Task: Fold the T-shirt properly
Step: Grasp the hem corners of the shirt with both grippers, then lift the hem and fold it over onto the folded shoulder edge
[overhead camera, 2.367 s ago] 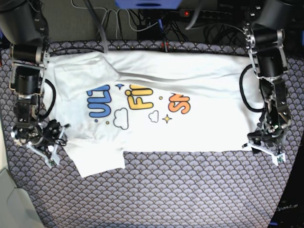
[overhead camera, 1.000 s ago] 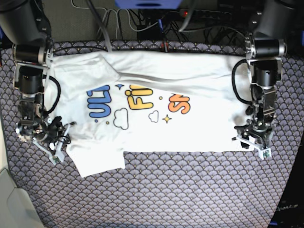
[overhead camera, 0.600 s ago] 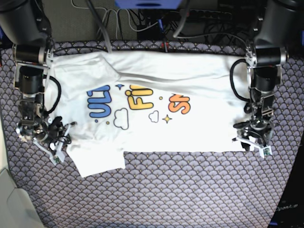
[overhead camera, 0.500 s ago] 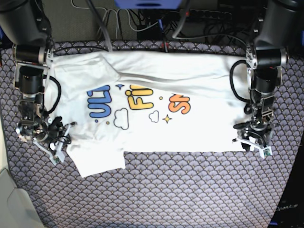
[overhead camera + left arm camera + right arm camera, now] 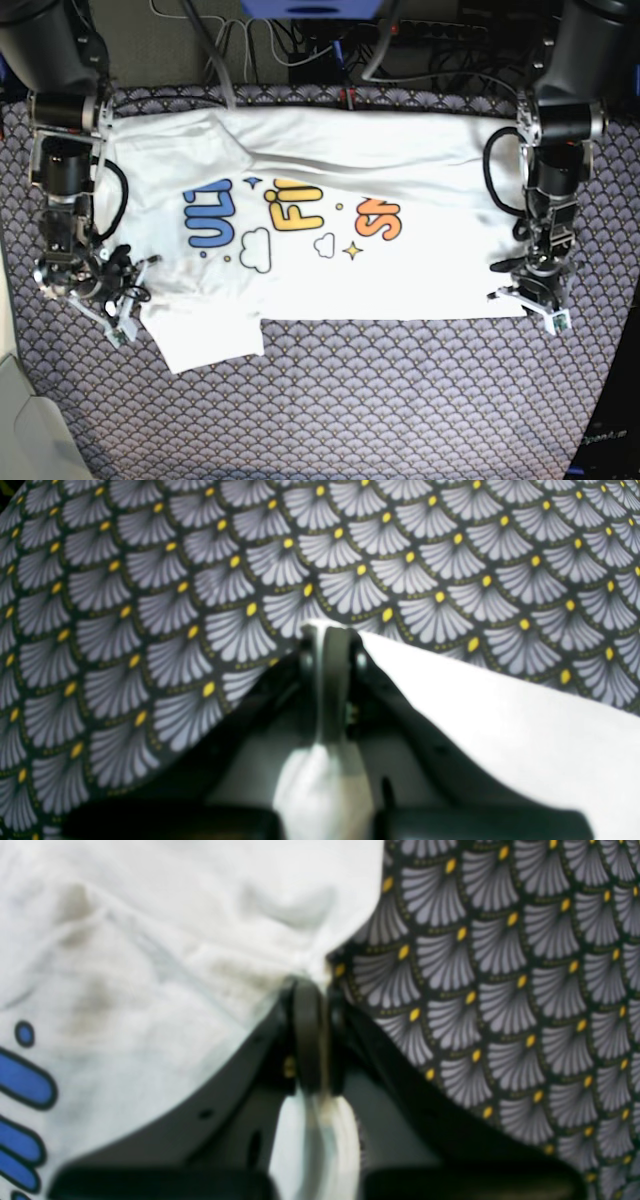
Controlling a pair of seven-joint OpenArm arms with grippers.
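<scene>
The white T-shirt point(image 5: 400, 165) lies flat and sideways on the table, its blue, yellow and orange print point(image 5: 290, 215) facing up and a sleeve point(image 5: 205, 340) sticking out toward the front. At the shirt's front right corner, my left gripper point(image 5: 522, 297) is shut on the fabric; the left wrist view shows the jaws point(image 5: 330, 630) closed on the tip of the white cloth point(image 5: 500, 720). My right gripper point(image 5: 138, 285) is shut on the shirt's left edge by the sleeve. In the right wrist view the cloth point(image 5: 175, 940) puckers at that gripper point(image 5: 312, 982).
A dark tablecloth with a grey fan pattern and yellow dots point(image 5: 400, 400) covers the table around the shirt. Cables and a power strip point(image 5: 420, 35) lie behind the back edge. A grey object point(image 5: 25, 430) sits at the front left corner.
My left gripper has gone from open to shut on the shirt's front right corner, after coming down to it. The right gripper and the shirt have stayed put.
</scene>
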